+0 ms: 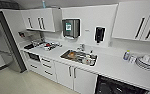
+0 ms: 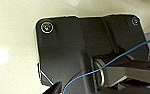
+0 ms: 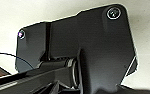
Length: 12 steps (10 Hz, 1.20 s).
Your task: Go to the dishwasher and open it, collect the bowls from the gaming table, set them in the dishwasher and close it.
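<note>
Dishwasher (image 1: 118,87) under counter (image 1: 111,65), right of sink (image 1: 78,57).

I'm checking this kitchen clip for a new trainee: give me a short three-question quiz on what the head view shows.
1. True or false: the sink holds items.
2. What is mounted on the wall directly left of the black dispenser? A) paper towel dispenser B) clock C) shelf
3. Fill in: the dark dishwasher sits under the counter, to the ____ of the sink.

Key: 1 true; 2 A, the paper towel dispenser; 3 right.
</note>
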Tool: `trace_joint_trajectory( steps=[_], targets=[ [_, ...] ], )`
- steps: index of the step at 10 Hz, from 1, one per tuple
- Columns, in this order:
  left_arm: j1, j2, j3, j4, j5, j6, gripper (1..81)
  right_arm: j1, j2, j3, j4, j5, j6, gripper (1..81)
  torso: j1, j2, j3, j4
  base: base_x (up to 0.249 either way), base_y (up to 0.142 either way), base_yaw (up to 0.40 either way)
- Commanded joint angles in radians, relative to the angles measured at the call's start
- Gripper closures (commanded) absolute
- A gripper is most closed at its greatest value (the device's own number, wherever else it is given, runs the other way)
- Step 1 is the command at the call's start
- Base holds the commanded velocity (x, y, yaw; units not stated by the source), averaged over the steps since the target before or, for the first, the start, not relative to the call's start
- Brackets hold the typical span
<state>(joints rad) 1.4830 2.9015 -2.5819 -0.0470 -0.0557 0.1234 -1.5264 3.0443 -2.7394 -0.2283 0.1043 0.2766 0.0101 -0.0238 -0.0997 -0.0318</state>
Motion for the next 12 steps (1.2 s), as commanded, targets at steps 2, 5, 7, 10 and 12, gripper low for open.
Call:
trace_joint_trajectory(
  steps=[2,5,7,10,12],
  targets=[
    [-0.039,-0.028,0.026,0.009,0.053,-0.004,1.0,0.028,-0.059,0.115,-0.02,-0.043,-0.007,1.0,0.0,0.0,0.0,0.0,0.0,0.0,0.373],
    [-0.039,-0.031,0.026,0.009,0.053,-0.007,1.0,0.03,-0.169,0.298,-0.022,-0.035,-0.005,1.0,0.0,0.0,0.0,0.0,0.0,0.0,0.373],
    [-0.039,-0.031,0.026,0.007,0.053,-0.008,1.0,0.033,-0.163,0.296,-0.025,-0.04,-0.005,1.0,0.0,0.0,0.0,0.0,0.0,0.0,0.373],
    [-0.039,-0.025,0.026,0.01,0.053,-0.007,1.0,0.025,-0.161,0.296,-0.037,-0.046,-0.005,1.0,0.0,0.0,0.0,0.0,0.0,0.0,0.373],
    [-0.039,-0.024,0.026,0.009,0.054,-0.008,1.0,0.014,-0.158,0.29,-0.031,-0.035,-0.005,1.0,0.0,0.0,0.0,0.0,0.0,0.0,0.373]
  ],
)
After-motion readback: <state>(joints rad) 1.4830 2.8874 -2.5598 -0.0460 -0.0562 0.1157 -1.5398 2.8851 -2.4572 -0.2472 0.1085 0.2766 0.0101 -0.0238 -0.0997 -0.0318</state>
